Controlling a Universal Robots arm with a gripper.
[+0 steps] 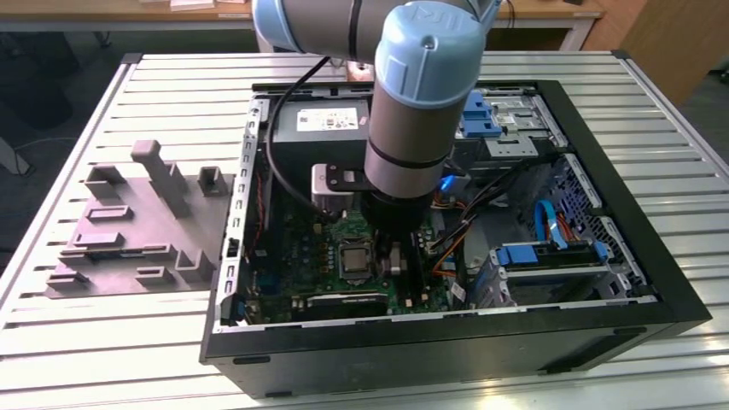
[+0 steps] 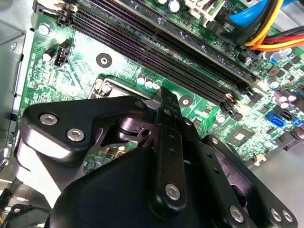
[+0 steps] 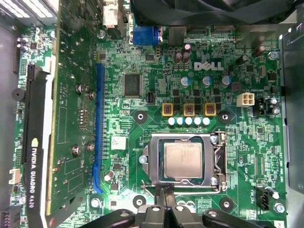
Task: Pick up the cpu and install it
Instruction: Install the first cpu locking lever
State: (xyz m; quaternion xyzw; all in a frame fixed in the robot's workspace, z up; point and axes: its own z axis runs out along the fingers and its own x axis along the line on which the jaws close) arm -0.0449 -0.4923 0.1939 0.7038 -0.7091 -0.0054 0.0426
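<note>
Black gripper (image 3: 166,194) linkage is seen closest to the lens in both wrist views, its two fingertips pressed together with nothing held between them, poised just beside the edge of the socket frame (image 3: 183,135). The cpu (image 3: 183,159) is seated flat in that metal socket frame on the green motherboard (image 3: 228,156), silvery top upward, with the fingertips near its edge but apart from it. A row of small pale capacitors (image 3: 188,121) is lined up just beyond the socket, and a long blue expansion slot (image 3: 99,128) runs beside it, with a graphics card (image 3: 35,152) further out. In the second wrist view the gripper (image 2: 164,95) points down at the board beside the black memory slots (image 2: 156,52). In the exterior view the arm (image 1: 416,111) is lowered into the open computer case (image 1: 638,256), which lies on a slatted table (image 1: 171,342); a grey moulded fixture (image 1: 131,222) sits right beside the case on the exterior view's left.
</note>
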